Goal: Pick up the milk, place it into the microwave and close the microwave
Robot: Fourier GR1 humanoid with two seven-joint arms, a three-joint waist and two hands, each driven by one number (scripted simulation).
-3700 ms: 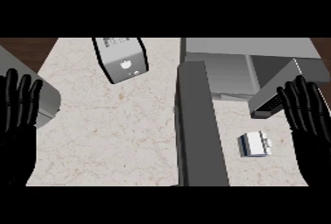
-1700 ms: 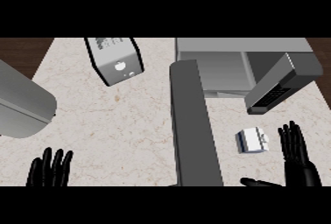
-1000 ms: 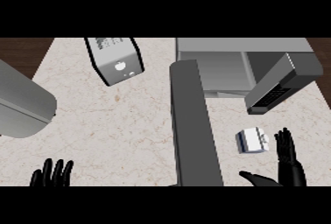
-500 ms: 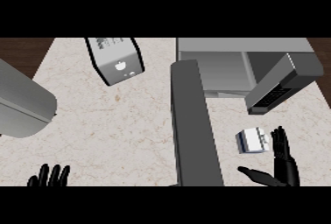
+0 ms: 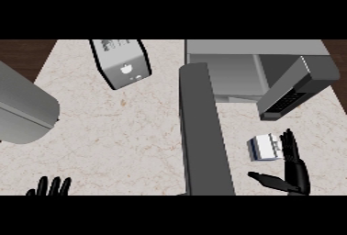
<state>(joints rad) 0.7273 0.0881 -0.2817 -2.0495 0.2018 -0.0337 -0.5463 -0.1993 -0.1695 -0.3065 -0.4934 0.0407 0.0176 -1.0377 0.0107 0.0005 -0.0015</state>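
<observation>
Nearest, at the lower edge, the black left hand showed only straight fingertips, resting and holding nothing. At lower right the black right hand stood spread, fingers straight and thumb out to the left, just beside the small white-and-blue milk carton, which sat on the pale marbled desk right of the long dark grey open microwave door. Whether the fingers touched the carton could not be told.

The carton looked light and stiff-sided, probably a little crushable; taking it across its two broad sides seemed the safest hold. Any print on it was too small to read.

Farther off stood the grey microwave and a tilted grey box bearing dark print at its far end and a small white emblem, neither readable.
</observation>
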